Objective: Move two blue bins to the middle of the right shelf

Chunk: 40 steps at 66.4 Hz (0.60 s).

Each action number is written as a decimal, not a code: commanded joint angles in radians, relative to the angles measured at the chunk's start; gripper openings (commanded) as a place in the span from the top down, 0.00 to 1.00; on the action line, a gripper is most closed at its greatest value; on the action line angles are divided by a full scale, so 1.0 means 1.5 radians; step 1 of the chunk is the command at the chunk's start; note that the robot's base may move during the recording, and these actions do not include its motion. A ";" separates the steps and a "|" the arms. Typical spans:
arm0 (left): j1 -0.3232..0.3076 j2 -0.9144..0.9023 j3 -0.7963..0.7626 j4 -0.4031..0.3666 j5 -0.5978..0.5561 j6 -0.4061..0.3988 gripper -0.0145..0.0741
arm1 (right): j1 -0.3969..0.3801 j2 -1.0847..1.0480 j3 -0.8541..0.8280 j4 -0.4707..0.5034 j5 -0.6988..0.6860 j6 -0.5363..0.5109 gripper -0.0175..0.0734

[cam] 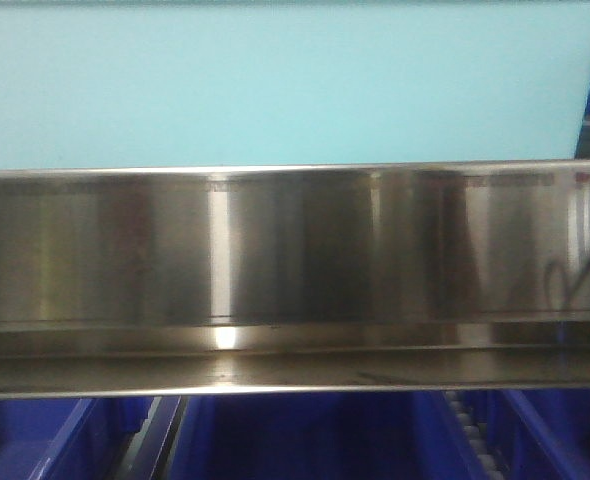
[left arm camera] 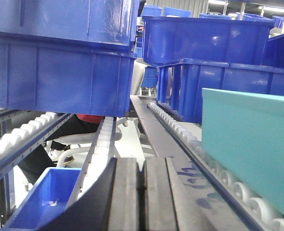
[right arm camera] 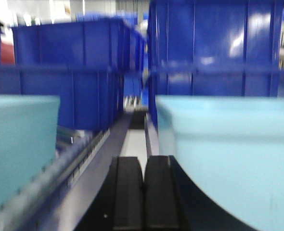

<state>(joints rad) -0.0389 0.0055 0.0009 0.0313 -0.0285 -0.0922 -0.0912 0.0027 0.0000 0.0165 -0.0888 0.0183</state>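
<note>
L grip: left gripper sits low centre in its wrist cam; we see the pads pressed flat together with no gap and nothing held.
R grip: right gripper looks the same, pads touching and nothing betw. them.
Task bins, L cam: blue bins stacked two high, upper left, on the roller track. The gripper is well apart from them.
More blue, L cam: second blue stack is right of centre and further back, w/ more blue bins behind it.
Low bin: small blue bin sits on a level below the rollers, bottom left.
Teal, L cam: teal bin is on the right rollers, nearer the cam than the second stack.
R cam (blurred): we make out a left blue pile and a taller right blue pile, w/ a gap betw. them.
Teal, R cam: left teal bin and right teal bin stand in front of those piles, either side of the gripper.
Front cam: steel shelf beam spans the frame, w/ a pale teal wall above it and lower blue bins below it.
Which two: we can't tell which blue bins are the task pair.
</note>
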 commanded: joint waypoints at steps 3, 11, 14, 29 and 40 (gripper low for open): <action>-0.002 -0.004 -0.001 0.015 -0.026 0.004 0.96 | -0.002 -0.002 0.000 -0.007 -0.062 -0.002 0.99; -0.002 -0.004 -0.063 0.015 0.029 0.004 0.96 | -0.002 -0.002 -0.073 -0.007 0.030 -0.002 0.99; -0.002 -0.004 -0.099 0.016 0.068 0.004 0.96 | -0.002 -0.002 -0.118 -0.007 0.082 -0.002 0.99; -0.002 0.130 -0.284 0.035 0.183 0.004 0.96 | -0.002 0.079 -0.303 -0.007 0.291 -0.002 0.99; -0.002 0.311 -0.418 0.035 0.252 0.004 0.96 | -0.002 0.219 -0.408 -0.007 0.326 -0.002 0.99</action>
<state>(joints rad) -0.0389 0.3439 -0.5365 0.0781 0.2845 -0.0899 -0.0912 0.2418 -0.5518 0.0165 0.3763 0.0183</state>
